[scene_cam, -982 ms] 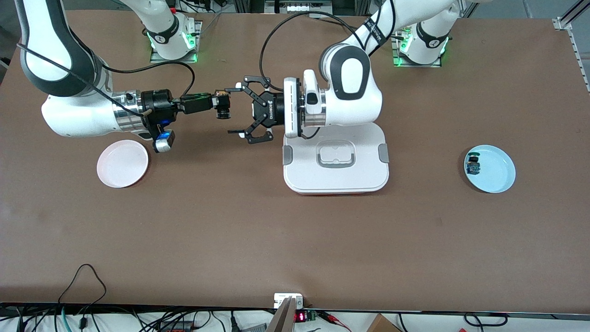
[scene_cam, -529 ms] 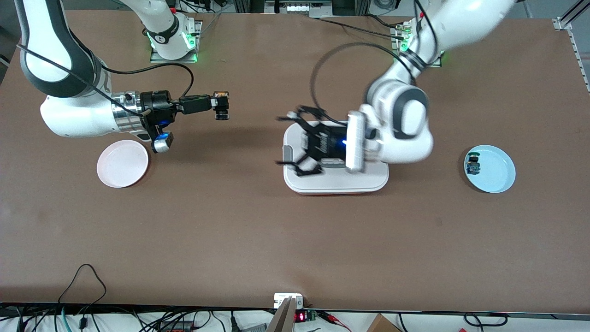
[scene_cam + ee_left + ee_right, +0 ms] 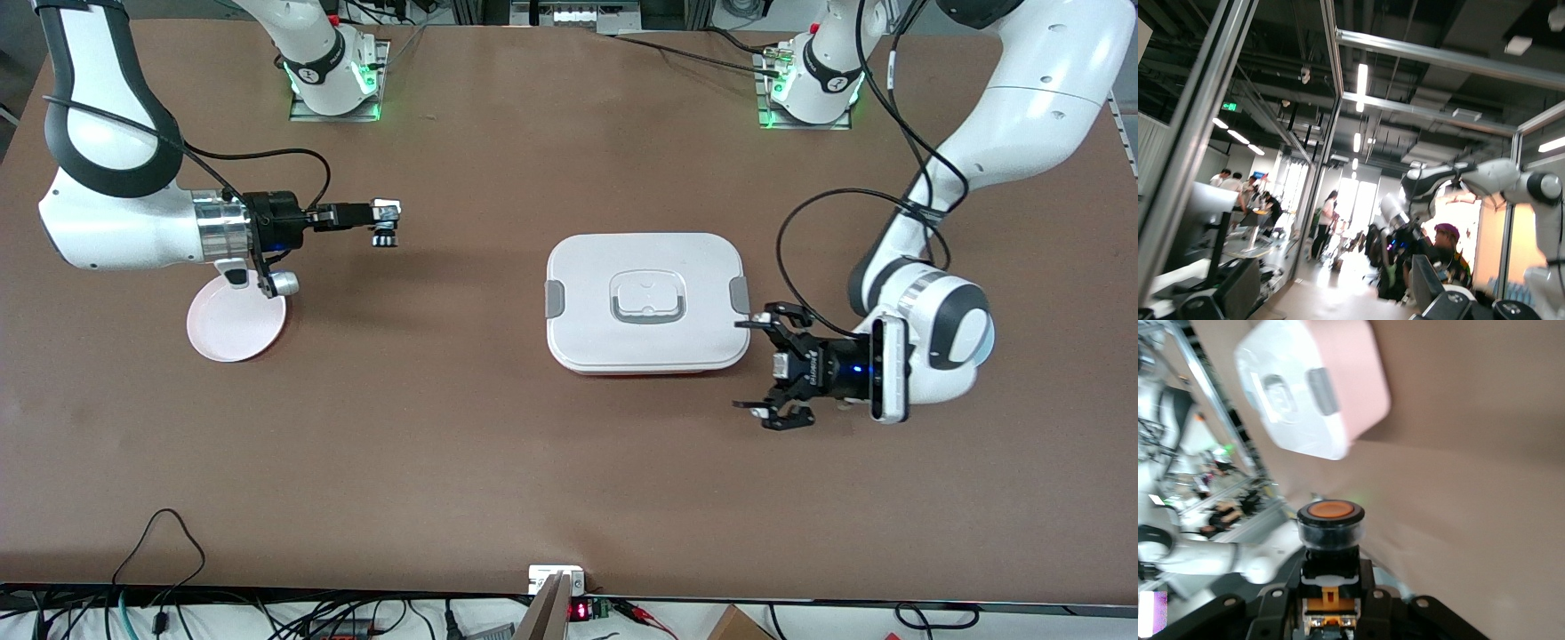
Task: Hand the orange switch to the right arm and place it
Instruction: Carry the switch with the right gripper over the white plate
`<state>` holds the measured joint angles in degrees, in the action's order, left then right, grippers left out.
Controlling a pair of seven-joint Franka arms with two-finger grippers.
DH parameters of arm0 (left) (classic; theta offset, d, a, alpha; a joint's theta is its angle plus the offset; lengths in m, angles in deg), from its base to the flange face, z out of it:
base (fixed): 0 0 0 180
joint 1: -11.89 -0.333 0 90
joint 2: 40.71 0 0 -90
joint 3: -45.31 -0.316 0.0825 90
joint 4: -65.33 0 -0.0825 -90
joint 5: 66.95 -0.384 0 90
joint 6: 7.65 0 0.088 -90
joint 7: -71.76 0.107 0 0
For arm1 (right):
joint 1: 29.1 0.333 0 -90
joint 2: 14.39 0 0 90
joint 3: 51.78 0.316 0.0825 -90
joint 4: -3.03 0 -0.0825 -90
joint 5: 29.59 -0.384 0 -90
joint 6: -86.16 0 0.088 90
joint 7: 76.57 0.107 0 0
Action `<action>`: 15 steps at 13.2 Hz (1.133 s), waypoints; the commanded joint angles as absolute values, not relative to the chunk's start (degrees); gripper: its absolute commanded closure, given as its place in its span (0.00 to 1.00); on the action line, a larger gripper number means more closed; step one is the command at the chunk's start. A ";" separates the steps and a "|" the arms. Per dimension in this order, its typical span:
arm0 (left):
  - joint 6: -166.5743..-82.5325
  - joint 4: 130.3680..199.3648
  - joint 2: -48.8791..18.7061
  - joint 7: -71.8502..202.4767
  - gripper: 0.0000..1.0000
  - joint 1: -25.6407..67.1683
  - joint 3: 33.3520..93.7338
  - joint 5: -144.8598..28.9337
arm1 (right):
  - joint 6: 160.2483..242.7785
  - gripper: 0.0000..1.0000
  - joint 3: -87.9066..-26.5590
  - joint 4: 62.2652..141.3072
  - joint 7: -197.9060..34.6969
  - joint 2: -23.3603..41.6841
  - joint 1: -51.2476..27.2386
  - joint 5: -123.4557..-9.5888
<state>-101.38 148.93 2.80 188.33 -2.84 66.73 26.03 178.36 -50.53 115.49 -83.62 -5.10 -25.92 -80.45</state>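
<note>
The orange switch (image 3: 385, 233) is a small black cylinder with a round orange cap (image 3: 1330, 511) and a tan-orange block end. My right gripper (image 3: 383, 215) is shut on it, with the block end clamped between its black fingers (image 3: 1373, 600) and the cap pointing outward. It hangs over bare table between the pink plate (image 3: 236, 318) and the white box (image 3: 645, 302). My left gripper (image 3: 757, 363) stands open and holds nothing, over the table beside the box toward the left arm's end. The left wrist view shows the room, the other arm and a bit of the table.
The white lidded box with grey latches and a pink base (image 3: 1313, 387) sits mid-table. The pink plate lies under the right arm's wrist. Cables (image 3: 160, 542) trail over the table edge nearest the front camera.
My left gripper has swung away from the right gripper, across the white box, to the left arm's end. My right gripper has drawn back a little toward the pink plate with the switch.
</note>
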 commanded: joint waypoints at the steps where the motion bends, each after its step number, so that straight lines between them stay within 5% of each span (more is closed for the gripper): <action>1: -100.90 137.17 3.85 186.56 0.00 -2.08 62.45 14.03 | 181.07 1.00 -50.11 116.06 -89.21 -6.13 -26.55 -70.07; 6: -101.35 127.59 2.80 184.80 0.00 -3.22 50.59 2.17 | 185.47 1.00 -50.11 115.97 -102.57 -6.04 -27.34 -50.19; 11: -101.96 120.53 -5.00 174.28 0.00 -2.97 48.91 -30.93 | 187.22 1.00 -50.03 116.23 -109.86 -6.13 -28.58 -33.86; 15: -106.44 120.08 -13.00 159.26 0.00 0.36 49.00 -54.33 | 197.92 1.00 -50.03 119.03 -122.94 -6.04 -31.29 -21.34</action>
<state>-104.56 119.18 -9.70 165.28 -2.44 49.88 -46.17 192.79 -50.55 116.14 -116.73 -5.08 -28.86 -24.33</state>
